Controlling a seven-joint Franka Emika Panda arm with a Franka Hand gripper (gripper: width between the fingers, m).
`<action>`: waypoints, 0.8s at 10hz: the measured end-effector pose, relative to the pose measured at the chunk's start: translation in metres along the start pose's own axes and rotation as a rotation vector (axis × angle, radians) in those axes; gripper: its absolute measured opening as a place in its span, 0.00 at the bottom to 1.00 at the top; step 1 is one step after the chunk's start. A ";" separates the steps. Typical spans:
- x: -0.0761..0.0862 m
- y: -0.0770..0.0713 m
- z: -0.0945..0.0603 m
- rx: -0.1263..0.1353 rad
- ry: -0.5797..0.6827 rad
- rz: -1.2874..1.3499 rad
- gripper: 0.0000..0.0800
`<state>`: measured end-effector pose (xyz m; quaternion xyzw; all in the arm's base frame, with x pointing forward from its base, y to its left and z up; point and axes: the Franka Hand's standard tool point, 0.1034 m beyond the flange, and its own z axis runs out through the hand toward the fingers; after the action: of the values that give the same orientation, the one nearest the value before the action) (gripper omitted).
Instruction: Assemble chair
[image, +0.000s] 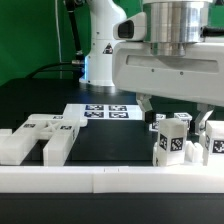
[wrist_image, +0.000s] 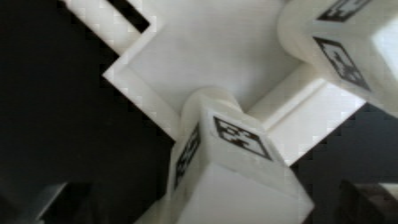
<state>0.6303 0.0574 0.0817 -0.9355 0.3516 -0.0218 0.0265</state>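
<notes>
Two dark-tipped fingers of the gripper stand wide astride the tagged, chunky white plastic chair pieces, upright just beside the long white rail; retreat should go straight up, without tipping them.

Smooth white plastic chair parts, seemingly matt black table

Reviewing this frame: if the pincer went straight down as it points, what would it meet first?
Probably the upright tagged chair piece, standing directly under the open pincer. Depth is unclear: the pincer might straddle it and reach the black table instead.
</notes>
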 end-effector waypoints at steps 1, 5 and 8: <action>0.001 0.000 0.000 0.003 0.005 -0.120 0.81; 0.002 0.000 -0.001 0.000 0.011 -0.461 0.81; 0.004 0.001 -0.001 -0.018 0.016 -0.661 0.81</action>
<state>0.6322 0.0542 0.0824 -0.9990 0.0293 -0.0334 0.0072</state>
